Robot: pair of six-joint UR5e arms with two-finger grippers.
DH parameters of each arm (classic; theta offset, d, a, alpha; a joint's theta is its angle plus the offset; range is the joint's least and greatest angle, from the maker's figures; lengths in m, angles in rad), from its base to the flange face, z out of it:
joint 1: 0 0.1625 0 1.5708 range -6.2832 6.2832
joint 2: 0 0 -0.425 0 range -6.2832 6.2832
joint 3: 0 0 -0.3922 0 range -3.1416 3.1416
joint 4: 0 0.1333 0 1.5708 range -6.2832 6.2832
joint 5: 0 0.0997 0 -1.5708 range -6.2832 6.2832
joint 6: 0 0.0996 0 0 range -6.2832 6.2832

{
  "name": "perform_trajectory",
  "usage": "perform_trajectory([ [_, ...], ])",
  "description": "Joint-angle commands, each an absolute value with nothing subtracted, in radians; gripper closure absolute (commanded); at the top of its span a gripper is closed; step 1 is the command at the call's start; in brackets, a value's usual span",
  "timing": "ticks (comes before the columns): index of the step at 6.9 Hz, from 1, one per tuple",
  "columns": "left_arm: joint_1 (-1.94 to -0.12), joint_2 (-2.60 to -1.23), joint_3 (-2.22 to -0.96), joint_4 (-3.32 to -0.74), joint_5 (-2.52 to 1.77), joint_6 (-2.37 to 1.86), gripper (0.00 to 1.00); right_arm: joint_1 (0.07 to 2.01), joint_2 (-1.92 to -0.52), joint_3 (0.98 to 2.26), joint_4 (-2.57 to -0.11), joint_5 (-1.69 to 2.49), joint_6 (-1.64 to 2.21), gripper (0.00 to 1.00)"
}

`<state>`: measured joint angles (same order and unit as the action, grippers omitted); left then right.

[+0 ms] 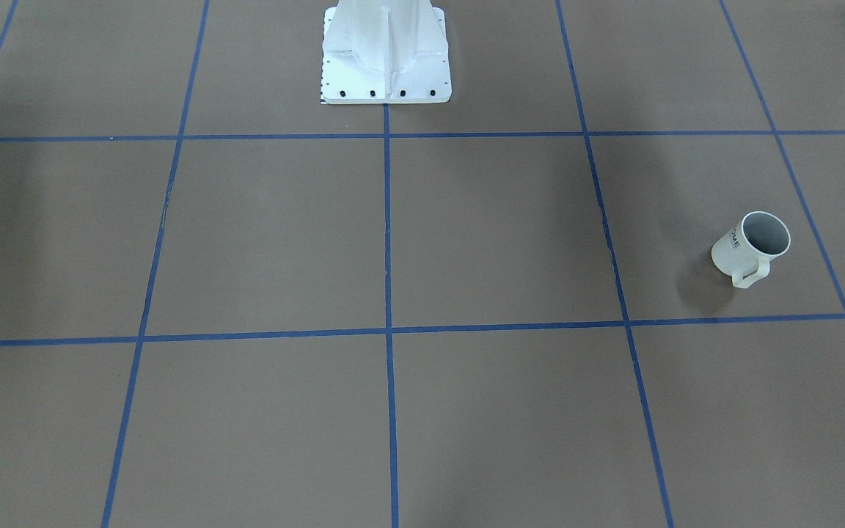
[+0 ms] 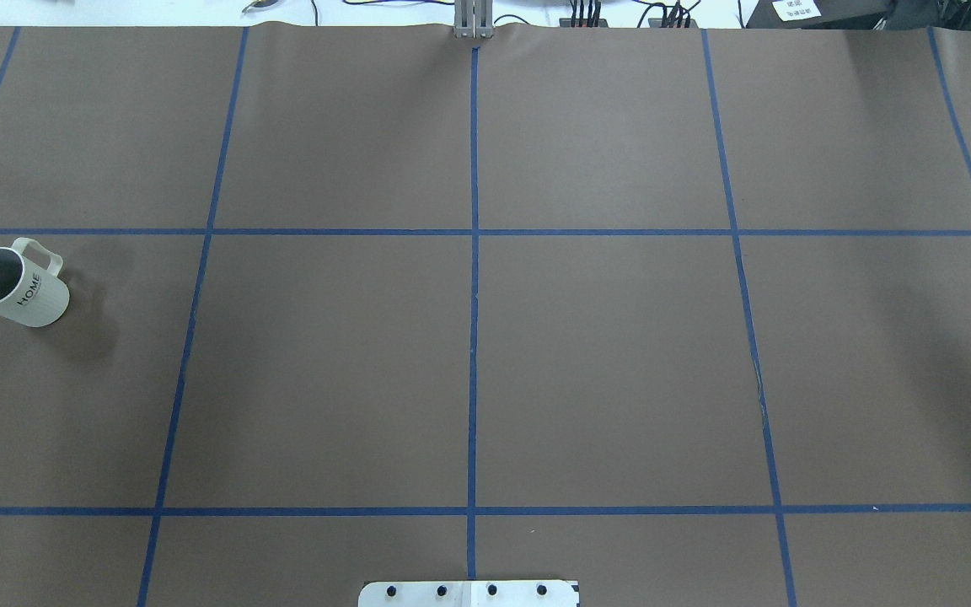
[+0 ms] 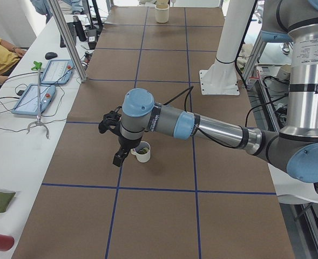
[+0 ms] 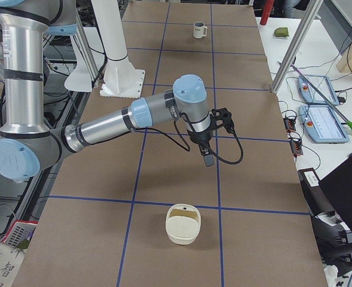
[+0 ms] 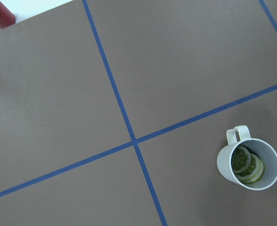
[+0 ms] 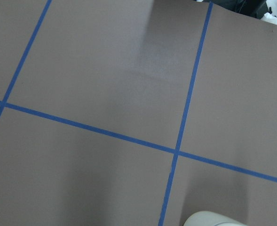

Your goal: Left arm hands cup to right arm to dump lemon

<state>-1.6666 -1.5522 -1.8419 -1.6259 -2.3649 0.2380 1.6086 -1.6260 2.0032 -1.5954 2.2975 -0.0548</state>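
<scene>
Fingers, left gripper: I see them only in the exterior left view, as a dark pointed shape aimed down just left of the cup; I cannot tell whether they are spread or together. Fingers, right gripper: they show only in the exterior right view, at frame centre above the surface, and their state is equally unreadable. Neither wrist view includes its own fingers.

The cup is a white mug with a loop handle, a smooth body and a grey interior. It stands upright on the matte brown sheet gridded with blue tape. Overhead it sits at the left edge, with the black "HOME" lettering legible; front-facing, it is at middle right, with only "OME" showing.

The lemon is clear only in the left wrist view, at lower right: pale slices with green rind inside the cup. Overhead and front-facing, the interior reads plain grey.

A cream tub with a bar across its mouth sits at lower centre of the exterior right view. The right wrist view cuts off all but a pale rim at its bottom edge.
</scene>
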Motion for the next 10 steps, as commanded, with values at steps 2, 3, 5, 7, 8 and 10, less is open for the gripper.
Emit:
perform_trajectory([
  [2,-1.623,-1.533,-1.778,-1.814,-2.368,0.118,0.00,1.585,-1.656,1.988,-1.382,2.301,-0.048,0.00],
  [3,-1.544,-1.532,-1.764,-1.834,-2.368,0.114,0.00,1.545,-1.663,1.974,-1.294,2.306,-0.043,0.00],
  [5,-1.456,-1.529,-1.763,-1.885,-2.367,-0.126,0.00,1.392,-1.649,1.979,-1.269,2.289,0.081,0.00],
  [7,-1.355,-1.468,-1.734,-2.119,-2.353,-0.416,0.00,1.281,-1.634,1.979,-1.269,2.174,0.175,0.00],
  [8,-1.285,-1.439,-1.729,-2.196,-2.306,-0.525,0.00,1.244,-1.617,1.979,-1.269,2.148,0.233,0.00],
  [10,-1.163,-1.436,-1.727,-2.243,-2.193,-0.685,0.00,1.229,-1.598,1.979,-1.269,2.146,0.256,0.00],
])
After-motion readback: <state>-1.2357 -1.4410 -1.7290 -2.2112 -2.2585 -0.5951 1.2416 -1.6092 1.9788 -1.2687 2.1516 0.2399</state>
